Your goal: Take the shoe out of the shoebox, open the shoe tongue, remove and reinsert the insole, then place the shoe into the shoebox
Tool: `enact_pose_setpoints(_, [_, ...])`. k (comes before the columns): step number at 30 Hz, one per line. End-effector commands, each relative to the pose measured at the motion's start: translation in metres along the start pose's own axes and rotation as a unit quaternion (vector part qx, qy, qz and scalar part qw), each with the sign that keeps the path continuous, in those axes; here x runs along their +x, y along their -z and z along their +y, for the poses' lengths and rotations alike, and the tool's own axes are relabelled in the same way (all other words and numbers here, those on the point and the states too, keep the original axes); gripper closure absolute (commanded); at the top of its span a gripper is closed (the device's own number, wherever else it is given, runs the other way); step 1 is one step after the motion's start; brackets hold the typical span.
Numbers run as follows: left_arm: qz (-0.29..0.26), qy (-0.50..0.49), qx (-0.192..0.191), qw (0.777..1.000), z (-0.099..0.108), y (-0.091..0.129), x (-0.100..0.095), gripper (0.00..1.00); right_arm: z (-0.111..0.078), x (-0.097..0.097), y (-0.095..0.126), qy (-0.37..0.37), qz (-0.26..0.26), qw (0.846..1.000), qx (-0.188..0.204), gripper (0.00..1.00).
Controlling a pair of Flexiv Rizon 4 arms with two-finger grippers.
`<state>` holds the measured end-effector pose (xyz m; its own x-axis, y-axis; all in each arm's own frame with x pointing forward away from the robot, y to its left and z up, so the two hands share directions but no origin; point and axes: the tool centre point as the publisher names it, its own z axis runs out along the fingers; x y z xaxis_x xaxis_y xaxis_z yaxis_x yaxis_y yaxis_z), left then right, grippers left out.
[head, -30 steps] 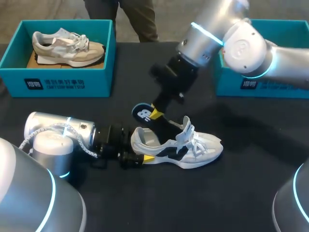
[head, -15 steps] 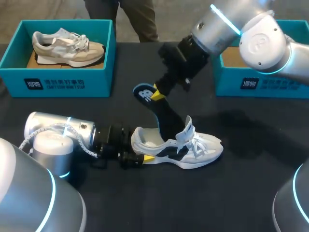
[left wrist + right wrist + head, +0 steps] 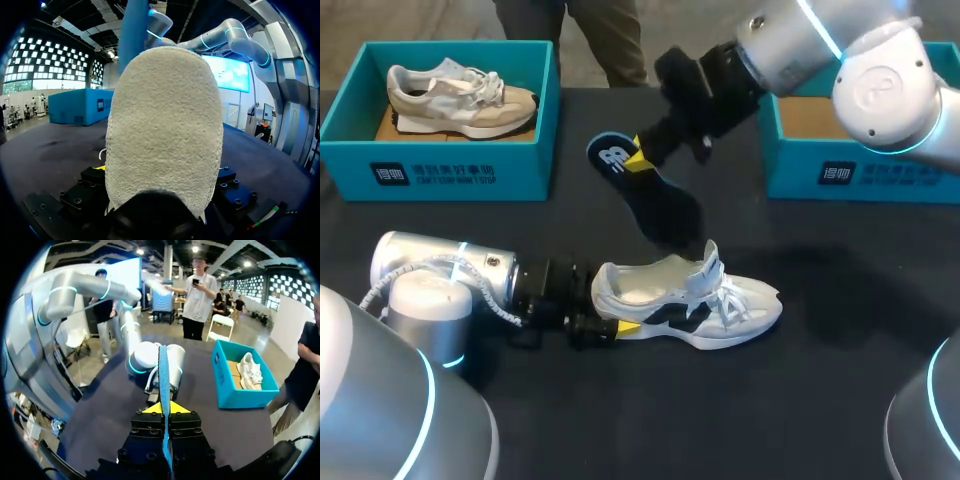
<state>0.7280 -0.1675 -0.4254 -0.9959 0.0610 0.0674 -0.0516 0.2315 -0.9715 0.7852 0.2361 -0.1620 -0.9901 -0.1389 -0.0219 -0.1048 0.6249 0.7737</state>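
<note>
- Head view: white-and-navy lace-up sneaker (image 3: 690, 305) upright on black counter (image 3: 820, 400), heel clamped in left gripper (image 3: 620, 328).
- Dark blue foam insole (image 3: 665, 210) aloft above sneaker, clear of it, one end pinched tight in right gripper (image 3: 638, 158).
- Right wrist view: insole edge-on between yellow tips.

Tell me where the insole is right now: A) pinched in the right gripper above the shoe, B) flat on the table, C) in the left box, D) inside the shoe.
A: the right gripper clamps the insole by one end between its yellow tips, and it hangs in the air over the shoe.
</note>
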Motion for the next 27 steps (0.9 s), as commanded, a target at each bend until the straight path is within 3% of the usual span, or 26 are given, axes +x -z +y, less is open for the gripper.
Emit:
enact_pose_setpoints(1, [-0.001, 0.0, 0.0, 1.0, 0.0, -0.001, 0.0, 1.0, 0.005, 0.01, 0.008, -0.01, -0.031, 0.999, 0.001, 1.0])
enact_pose_setpoints(7, [-0.001, 0.0, 0.0, 1.0, 0.0, -0.001, 0.0, 1.0, 0.029, 0.02, 0.029, -0.03, -0.064, 0.998, 0.0, 1.0])
enact_pose_setpoints(10, [-0.001, 0.0, 0.0, 1.0, 0.0, -0.001, 0.0, 1.0, 0.048, 0.026, 0.045, -0.033, -0.071, 0.997, -0.027, 1.0])
enact_pose_setpoints(27, [-0.001, 0.0, 0.0, 1.0, 0.0, -0.001, 0.0, 1.0, 0.048, 0.026, 0.045, -0.033, -0.071, 0.997, -0.027, 1.0])
